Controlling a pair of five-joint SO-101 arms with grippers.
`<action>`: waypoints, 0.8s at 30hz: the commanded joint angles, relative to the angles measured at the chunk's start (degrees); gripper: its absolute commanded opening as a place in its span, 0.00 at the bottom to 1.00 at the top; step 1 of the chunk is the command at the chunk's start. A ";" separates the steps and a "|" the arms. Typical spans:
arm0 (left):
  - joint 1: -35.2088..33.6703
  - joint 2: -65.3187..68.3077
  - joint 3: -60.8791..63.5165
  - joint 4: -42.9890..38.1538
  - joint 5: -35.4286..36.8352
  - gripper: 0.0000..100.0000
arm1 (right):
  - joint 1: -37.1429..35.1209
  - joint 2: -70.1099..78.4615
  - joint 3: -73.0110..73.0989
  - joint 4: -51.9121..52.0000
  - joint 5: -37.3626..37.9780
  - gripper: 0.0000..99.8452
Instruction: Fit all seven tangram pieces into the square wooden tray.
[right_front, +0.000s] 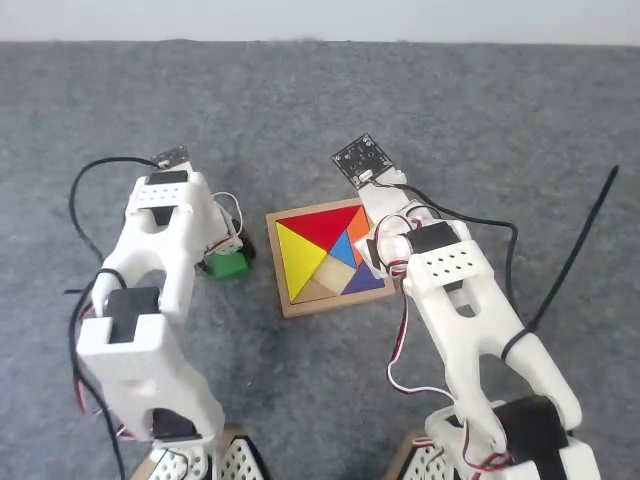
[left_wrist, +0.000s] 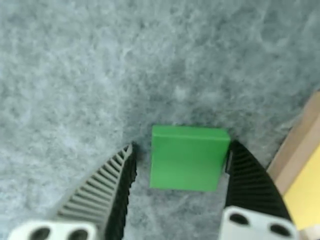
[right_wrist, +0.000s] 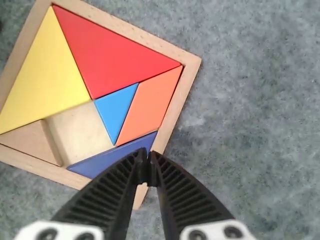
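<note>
The square wooden tray (right_front: 330, 303) lies mid-table holding yellow (right_wrist: 47, 85), red (right_wrist: 107, 55), light blue, orange (right_wrist: 150, 102), dark blue (right_wrist: 107, 160) and brown pieces, with a bare square slot (right_wrist: 80, 132) among them. A green square piece (left_wrist: 187, 157) rests on the carpet left of the tray (left_wrist: 300, 145). My left gripper (left_wrist: 182, 146) is open and straddles it, one finger close against its side, the other a little apart. My right gripper (right_wrist: 147, 152) is shut on nothing, its tips over the tray rim (right_wrist: 175, 117) by the dark blue triangle.
Grey carpet covers the table all round. The left arm (right_front: 160, 270) stands left of the tray, the right arm (right_front: 440, 265) overhangs its right side. Cables (right_front: 560, 270) trail beside both arms. Open carpet lies behind the tray.
</note>
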 joint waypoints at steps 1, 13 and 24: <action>0.18 0.44 -2.15 -0.09 0.18 0.25 | 0.75 -3.47 -0.35 -1.45 -0.26 0.01; 0.18 0.35 -1.98 0.09 0.18 0.17 | 0.75 -3.47 -0.35 -1.45 -0.26 0.01; 0.00 -10.37 3.30 -2.64 -1.41 0.15 | 1.54 -3.56 -0.35 -1.45 -0.26 0.01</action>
